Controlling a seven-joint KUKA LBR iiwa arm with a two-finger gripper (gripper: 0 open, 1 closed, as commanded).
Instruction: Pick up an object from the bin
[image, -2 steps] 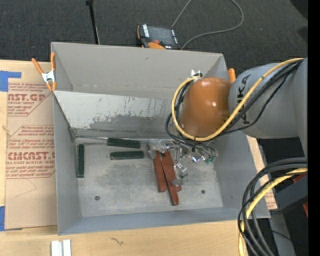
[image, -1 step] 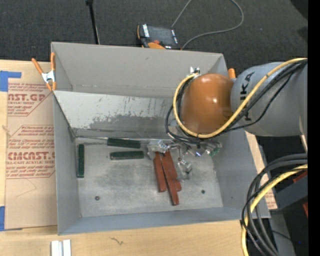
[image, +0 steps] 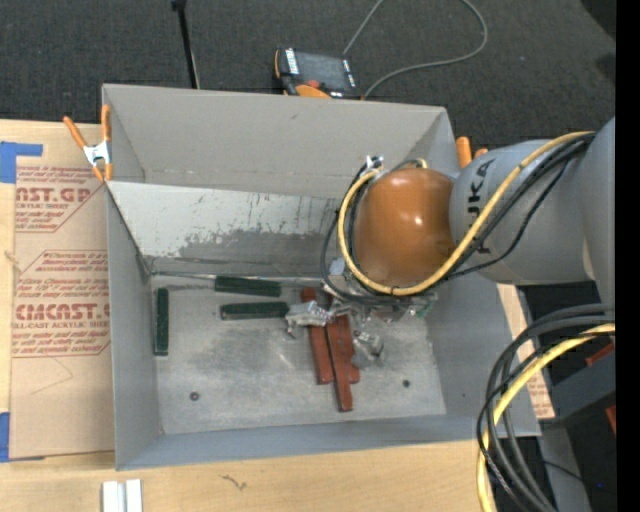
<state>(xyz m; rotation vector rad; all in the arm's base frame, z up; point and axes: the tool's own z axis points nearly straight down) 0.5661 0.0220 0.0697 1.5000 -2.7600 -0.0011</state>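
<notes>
The end effector (image: 338, 325) is low in the bin, right of centre in the frame, under the arm's round orange cover (image: 398, 238). The cover hides much of it, and whether it is open or closed, or has hold of anything, cannot be told. Silvery metal parts of it show on either side of a small bunch of reddish-brown flat bars (image: 338, 368). The bars lie side by side on the bin floor, running from under the end effector down towards the lower middle of the frame, the longest reaching furthest down. The metal parts look to be touching or just above the bars' upper ends.

To the left, two dark green bars (image: 250, 298) lie nearly level and parallel, close to the foot of the back wall. A third dark green bar (image: 160, 321) lies well apart, upright in the frame, beside the left wall. The grey metal bin (image: 270, 130) has a scuffed floor and back wall. Yellow and black cables (image: 347, 215) loop round the orange cover, and the grey arm (image: 540, 215) enters from the right.
</notes>
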